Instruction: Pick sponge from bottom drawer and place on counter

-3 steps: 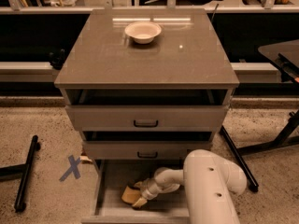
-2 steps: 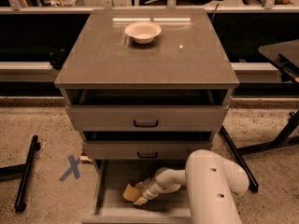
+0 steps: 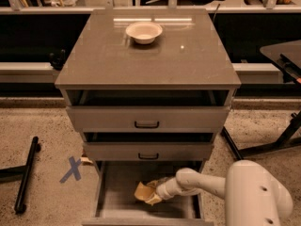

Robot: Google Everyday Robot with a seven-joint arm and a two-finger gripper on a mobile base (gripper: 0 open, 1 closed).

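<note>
One drawer, the bottom drawer [image 3: 117, 194], is pulled well out so that its floor can be reached from above. The sponge [image 3: 143, 192] is crumpled there, touched by the hand [image 3: 159, 192], which is rising in the tray. Whether it is clamped cannot be told. The worktop [image 3: 146, 65], with a bowl [image 3: 144, 32] set toward its back, is judged the landing place.

Counter [image 3: 188, 65] (glossy, grey-brown): bowl [image 3: 144, 32] near back edge. Btm drawer [image 3: 118, 185]: sponge [image 3: 144, 192], pincer [image 3: 159, 192] touching it, clamped or not can't be told.
</note>
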